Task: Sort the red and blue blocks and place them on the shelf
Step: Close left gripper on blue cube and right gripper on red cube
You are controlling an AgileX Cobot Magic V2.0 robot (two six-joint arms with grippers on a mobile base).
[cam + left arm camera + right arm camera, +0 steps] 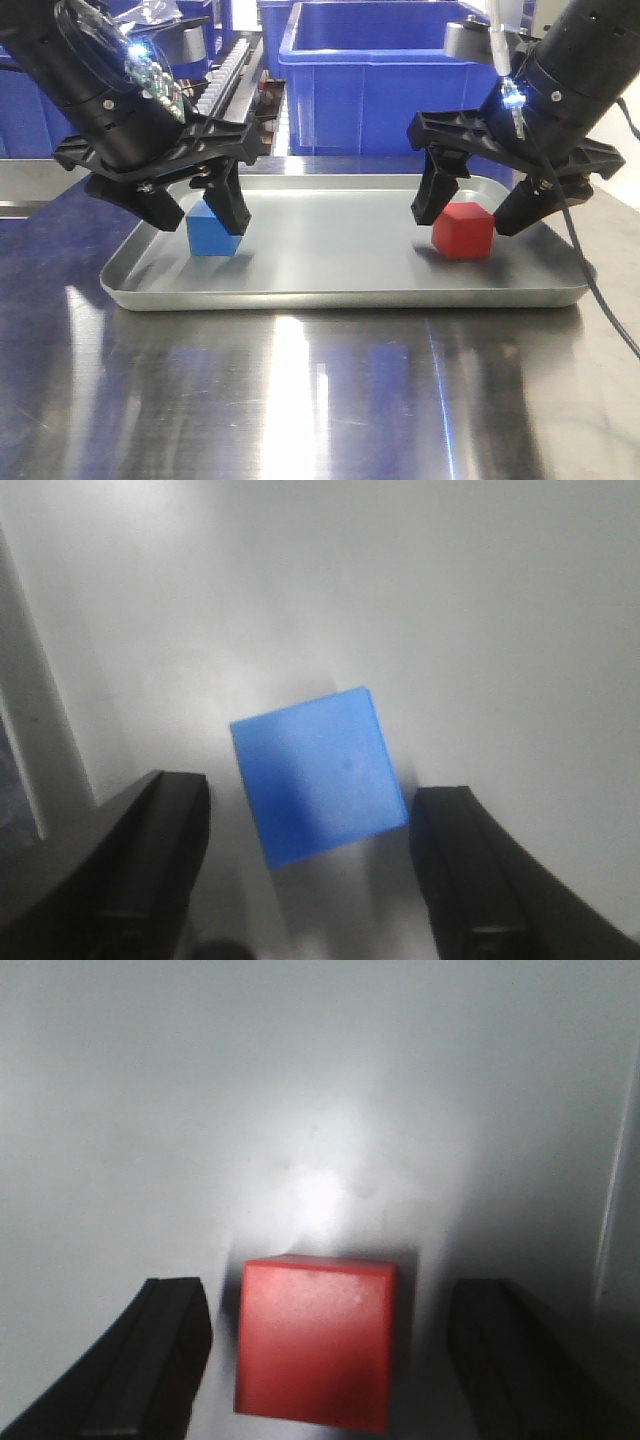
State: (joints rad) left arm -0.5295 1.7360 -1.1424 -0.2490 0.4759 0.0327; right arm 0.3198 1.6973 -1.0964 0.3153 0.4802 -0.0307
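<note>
Straddling the matte blue cube [212, 238] at the left of the smooth grey tray [330, 290], the left gripper [203, 218] hangs spread open, not touching, while rightward the right gripper [465, 220] gapes likewise around the sharp-edged red cube [463, 231].

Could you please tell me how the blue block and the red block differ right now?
Colour: the blue block is bright blue, the red block bright red. Place: the blue block sits between the open fingers of the left gripper, the red block between those of the right gripper. Pose: the blue block lies skewed to its fingers, the red block square to them. Both are plain, similar-sized cubes resting ungripped in the tray.
</note>
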